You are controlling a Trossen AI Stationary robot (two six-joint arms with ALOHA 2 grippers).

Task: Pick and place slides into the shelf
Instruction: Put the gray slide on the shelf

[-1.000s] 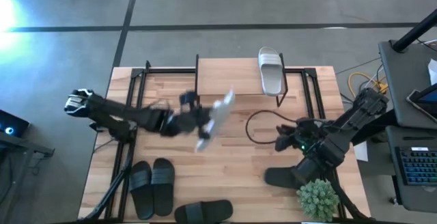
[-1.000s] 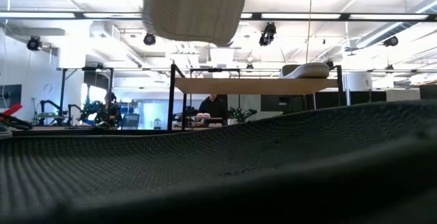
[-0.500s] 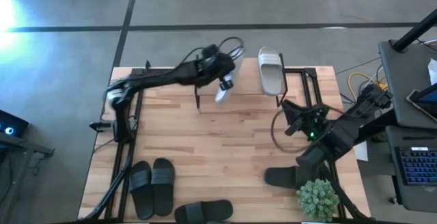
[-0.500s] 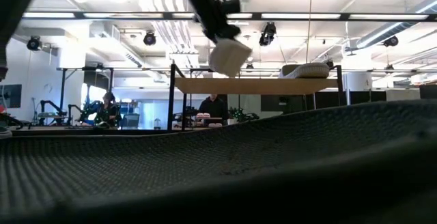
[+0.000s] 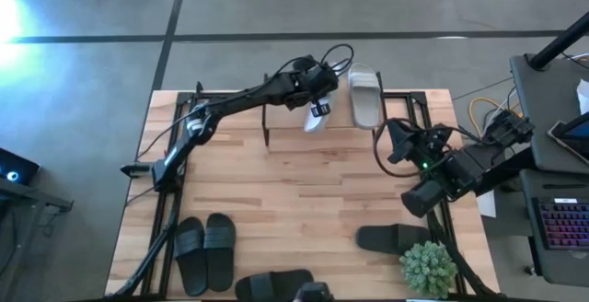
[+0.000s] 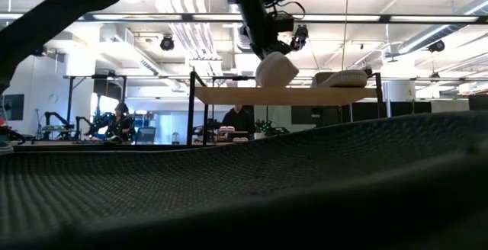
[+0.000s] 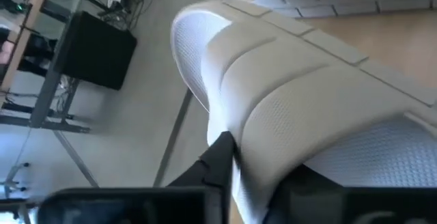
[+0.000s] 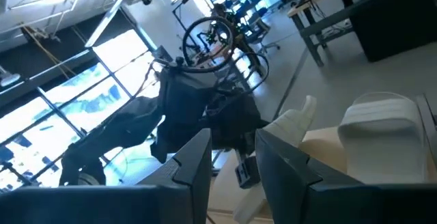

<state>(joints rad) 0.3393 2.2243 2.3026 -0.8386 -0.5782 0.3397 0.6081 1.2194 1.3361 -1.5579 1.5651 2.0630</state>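
While one white slide point(image 5: 365, 97) lies flat on the shelf's point(image 6: 286, 95) wood top, a second white slide point(image 5: 316, 116) stands tilted on edge just beside it, its lower end at the plank, clenched in the left end effector point(image 5: 317, 105), whose arm stretches across the table point(image 5: 276, 191) from the left. Four black slides lie along the table's near edge: a pair point(image 5: 205, 251) side by side, one point(image 5: 274, 284) at the middle, one point(image 5: 394, 238) next to the green potted plant point(image 5: 428, 267). Near the shelf's right end hovers the right end effector point(image 5: 386, 136), its fingers point(image 8: 194, 166) parted and grasping nothing.
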